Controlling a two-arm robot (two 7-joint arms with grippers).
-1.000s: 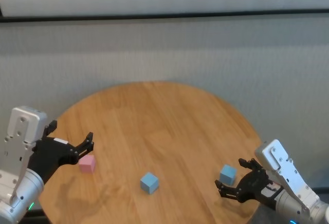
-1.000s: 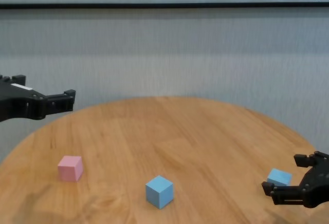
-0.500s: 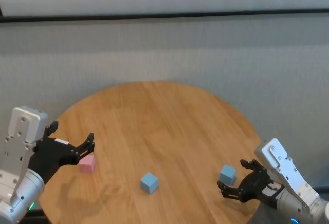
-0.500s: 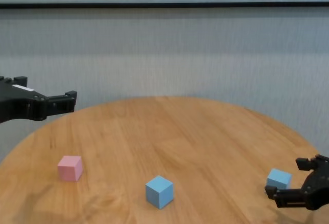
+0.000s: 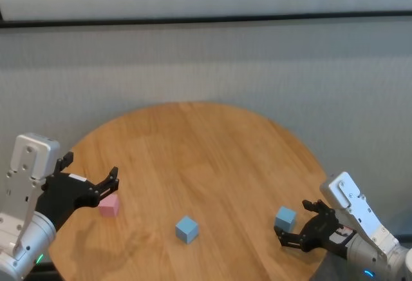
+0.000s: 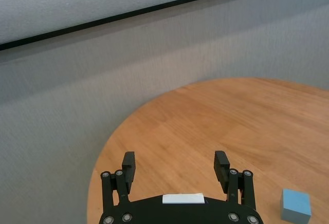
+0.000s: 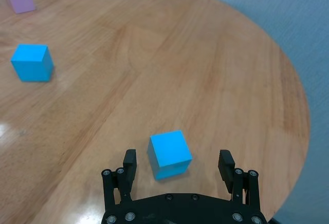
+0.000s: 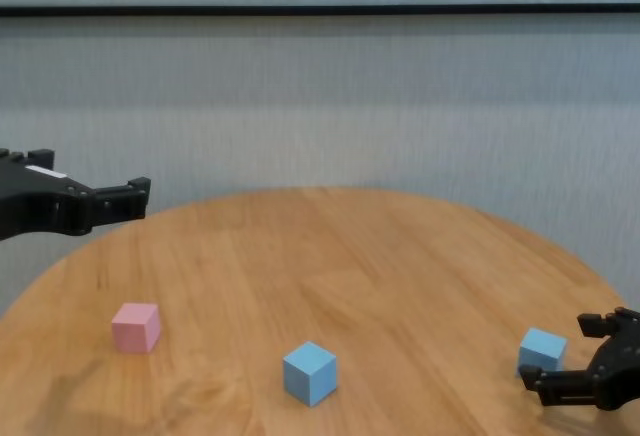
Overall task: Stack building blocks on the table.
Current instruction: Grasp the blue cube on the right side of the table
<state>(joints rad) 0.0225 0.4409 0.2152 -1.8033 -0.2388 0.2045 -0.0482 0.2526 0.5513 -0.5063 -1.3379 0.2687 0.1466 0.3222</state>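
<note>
Three building blocks lie apart on the round wooden table [image 5: 206, 145]. The pink block [image 5: 109, 205] is at the left. One light blue block [image 5: 187, 229] is near the front middle, and the other light blue block [image 5: 285, 218] is at the front right. My right gripper [image 5: 296, 223] is open and low at the table's right edge. In the right wrist view [image 7: 177, 158] that right blue block [image 7: 169, 153] sits between the fingertips with a gap on each side. My left gripper [image 5: 111, 183] is open and empty, held above the table over the pink block.
A grey wall [image 5: 206, 68] stands behind the table. The table's edge runs close beside the right blue block [image 8: 542, 349]. The left wrist view shows the middle blue block [image 6: 295, 205] and bare wood ahead of the left fingers [image 6: 128, 162].
My right gripper has shifted slightly back toward the table's right front edge and a little lower. The blocks and my left arm have not moved.
</note>
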